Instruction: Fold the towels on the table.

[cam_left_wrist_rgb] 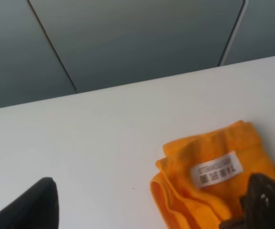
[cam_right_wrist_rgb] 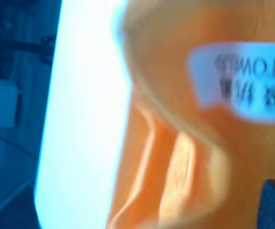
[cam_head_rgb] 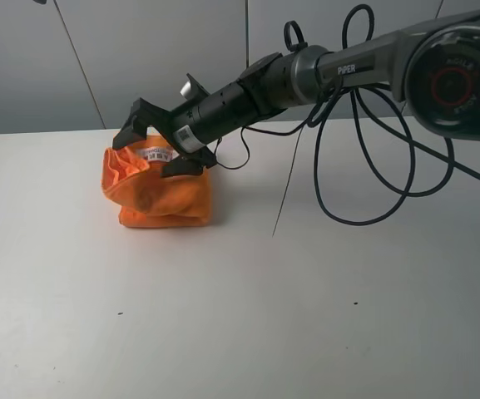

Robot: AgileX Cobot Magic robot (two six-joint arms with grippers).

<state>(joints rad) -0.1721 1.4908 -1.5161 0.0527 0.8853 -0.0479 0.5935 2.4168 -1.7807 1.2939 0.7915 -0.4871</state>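
**Orange towel folded on the bench, right end effector spread above it**

Grey wall panels stand behind a wide white bench (cam_head_rgb: 323, 316), and on it, toward the far left of the high view, we see the towel (cam_head_rgb: 160, 195). It is bright orange and fuzzy, gathered into a compact folded bundle with several layers stacked at its left edge, where the folds curl upward. A small white label (cam_head_rgb: 155, 155) with dark print sits on its top face near the far edge. In the left wrist view we see the same towel (cam_left_wrist_rgb: 213, 176) with rounded, layered folds and the label (cam_left_wrist_rgb: 217, 170) facing up; the right wrist view shows it very close and blurred, so we can make out only orange folds and the label (cam_right_wrist_rgb: 244, 83).

We see the right end effector (cam_head_rgb: 163, 140) directly over the far part of the towel, reaching in from the right on a black arm (cam_head_rgb: 306, 75). Its fingers stand wide apart: one finger (cam_head_rgb: 138, 119) is raised above the towel's far left corner, the other rests low at the towel's far right edge, by the label. It holds nothing; whether the lower finger touches the cloth we cannot tell.

Of the left end effector we see only the two dark fingers (cam_left_wrist_rgb: 30, 210) at the edges of its own view, well apart from the towel, spread wide and empty.
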